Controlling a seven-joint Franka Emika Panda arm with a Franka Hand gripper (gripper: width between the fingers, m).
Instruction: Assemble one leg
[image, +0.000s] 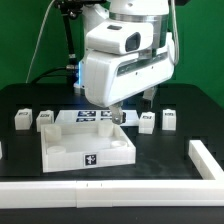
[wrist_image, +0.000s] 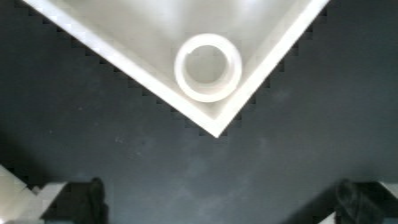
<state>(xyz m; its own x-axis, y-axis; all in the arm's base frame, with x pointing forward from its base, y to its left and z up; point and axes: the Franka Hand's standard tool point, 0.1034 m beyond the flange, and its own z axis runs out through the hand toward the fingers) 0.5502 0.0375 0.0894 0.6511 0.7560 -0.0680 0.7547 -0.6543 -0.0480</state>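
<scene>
Several legs, small white posts with marker tags, stand on the black table: two at the exterior view's left (image: 20, 119) (image: 44, 118) and two at its right (image: 148, 121) (image: 171, 119). My gripper (image: 117, 112) hangs just off the near right corner of the large white rimmed panel (image: 60, 152). In the wrist view my gripper (wrist_image: 222, 205) is open, with its dark fingers (wrist_image: 80, 200) wide apart and nothing between them. Ahead of them lies the panel's corner with a round socket (wrist_image: 208, 68). No leg shows in the wrist view.
The marker board (image: 92, 117) lies behind the panel, partly hidden by my arm. A white L-shaped fence (image: 208, 162) runs along the table's front and right side. A green wall stands behind.
</scene>
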